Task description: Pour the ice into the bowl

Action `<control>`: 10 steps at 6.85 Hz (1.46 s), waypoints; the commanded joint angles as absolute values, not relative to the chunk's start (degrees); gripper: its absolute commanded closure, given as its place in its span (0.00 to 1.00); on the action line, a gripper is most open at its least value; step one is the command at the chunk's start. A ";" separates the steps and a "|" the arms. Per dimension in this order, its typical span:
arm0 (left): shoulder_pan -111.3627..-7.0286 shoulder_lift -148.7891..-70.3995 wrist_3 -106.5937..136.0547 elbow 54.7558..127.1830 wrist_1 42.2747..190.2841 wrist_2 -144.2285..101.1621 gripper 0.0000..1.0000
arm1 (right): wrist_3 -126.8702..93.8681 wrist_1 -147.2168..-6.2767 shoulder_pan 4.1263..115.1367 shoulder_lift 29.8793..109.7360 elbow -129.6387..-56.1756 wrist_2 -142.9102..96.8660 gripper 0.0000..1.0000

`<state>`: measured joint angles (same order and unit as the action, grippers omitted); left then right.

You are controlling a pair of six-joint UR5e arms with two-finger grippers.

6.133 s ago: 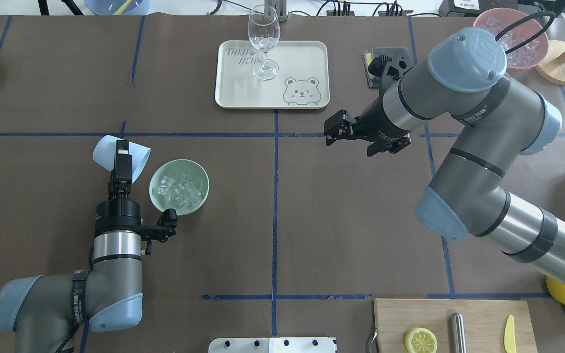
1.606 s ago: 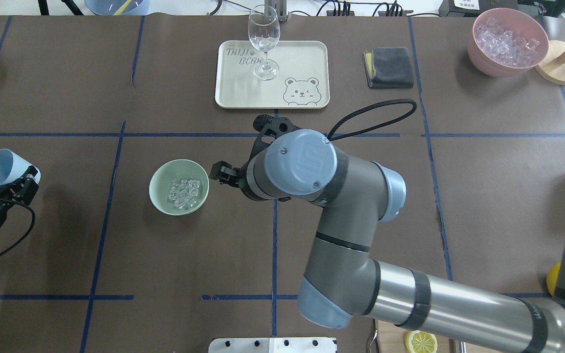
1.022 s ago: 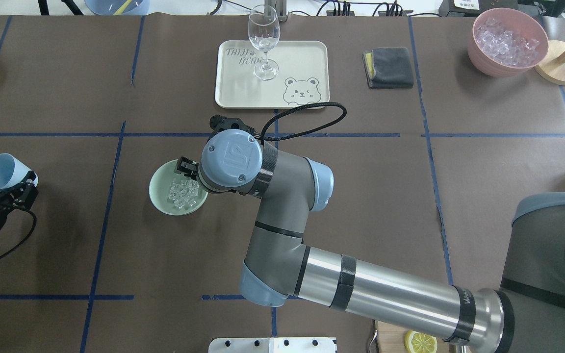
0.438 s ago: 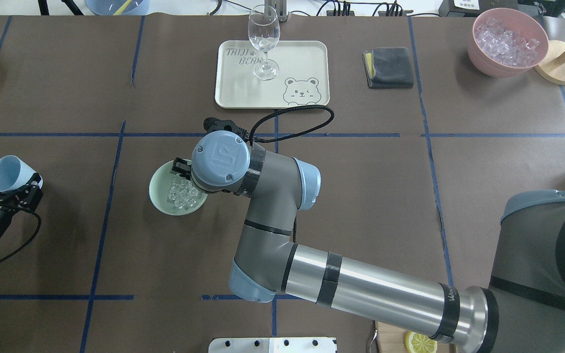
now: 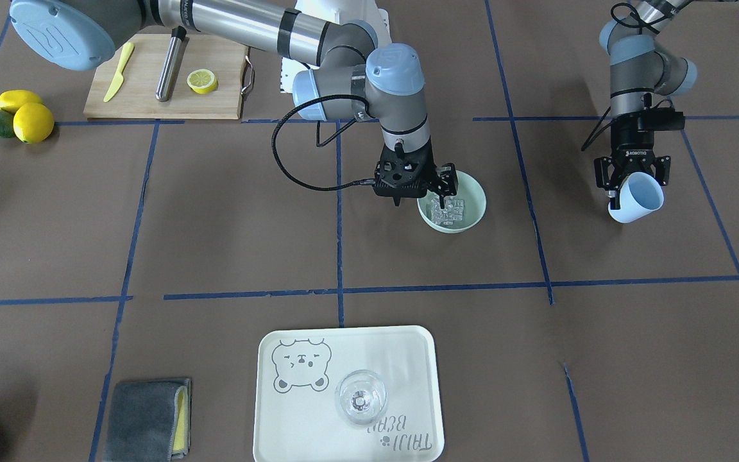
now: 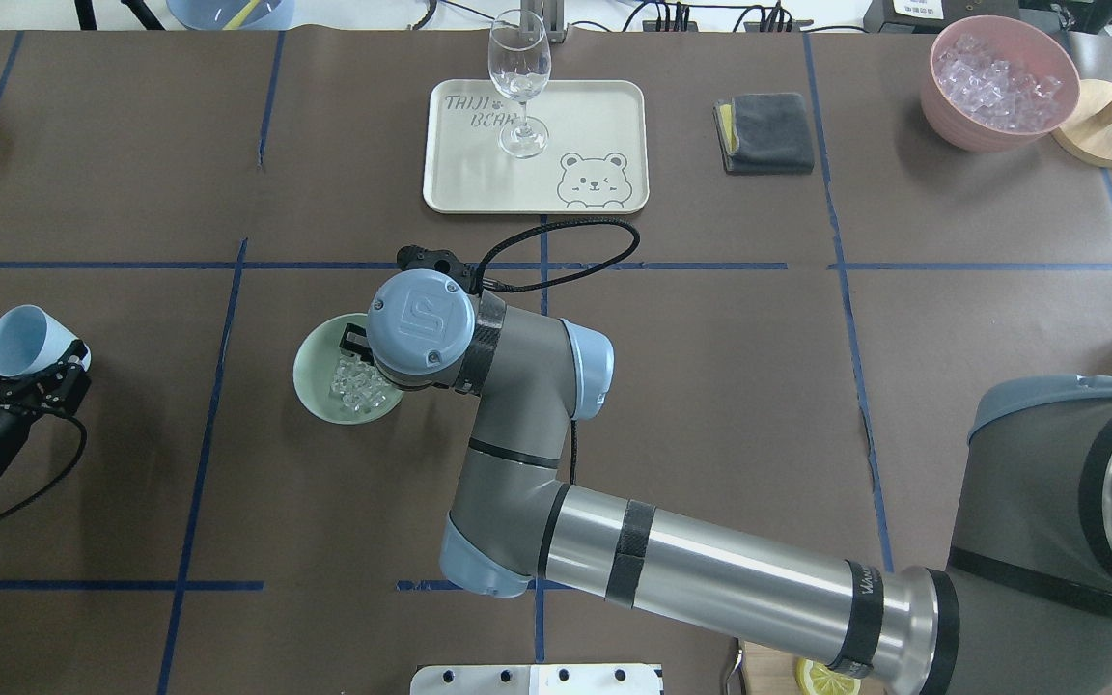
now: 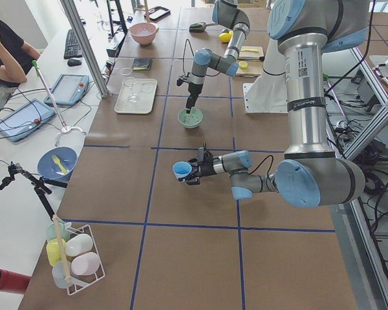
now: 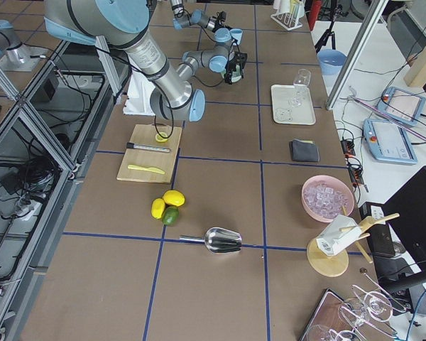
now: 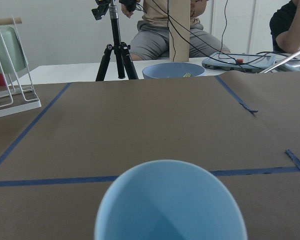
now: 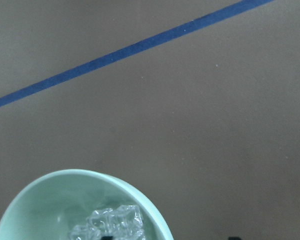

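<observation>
Nearest, along the robot's edge of the brown paper-covered worktop (image 6: 710, 386), a pale wooden cutting board (image 5: 145, 106) carries a round lemon slice (image 5: 202, 81), a steel rod (image 5: 167, 64) and a yellow plastic knife (image 5: 118, 72). Toward the worktop's left end, the left gripper (image 5: 631, 185) grips a light blue plastic cup (image 5: 639, 200) around its body. It holds the cup tipped on its side clear of the surface, mouth turned toward the worktop's left end. Mid-worktop, left of the centre line of blue tape (image 5: 339, 256), the round pale mint-green bowl (image 5: 474, 196) stands upright. The ice (image 5: 448, 210), a small heap of clear little cubes, lies in its bottom. The right gripper (image 5: 418, 199) points down at the bowl's rim on the side nearer the centre. Its fingers are spread, one tip over the ice and the other outside the wall; whether they touch the rim cannot be told. At the far edge, a cream rectangular tray (image 5: 408, 350) printed with a bear holds a clear wine glass (image 5: 360, 396). A folded grey cloth (image 5: 142, 417) lies to the tray's right, and a pink bowl of ice cubes (image 6: 961, 121) sits in the far right corner.
</observation>
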<state>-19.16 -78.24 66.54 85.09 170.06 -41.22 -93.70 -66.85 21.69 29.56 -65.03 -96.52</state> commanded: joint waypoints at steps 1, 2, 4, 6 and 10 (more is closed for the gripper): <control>-19.16 -78.40 66.53 85.17 170.07 -41.22 1.00 | -93.78 -66.97 20.92 29.71 -64.95 -96.59 1.00; -19.16 -78.40 66.53 85.17 170.07 -41.22 1.00 | -93.08 -66.97 20.74 29.71 -65.04 -96.68 1.00; -19.07 -79.19 66.53 84.82 169.89 -41.05 1.00 | -92.90 -66.88 21.18 29.62 -66.70 -97.03 1.00; -18.64 -79.28 66.53 83.94 169.89 -41.04 0.97 | -92.90 -67.06 24.24 29.62 -68.46 -100.17 1.00; -18.54 -79.19 66.44 83.85 169.89 -40.96 0.00 | -92.90 -67.24 27.41 29.71 -69.78 -103.52 1.00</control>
<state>-18.56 -79.22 66.42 83.91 169.89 -40.98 -92.90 -67.20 26.53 29.64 -69.57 -102.19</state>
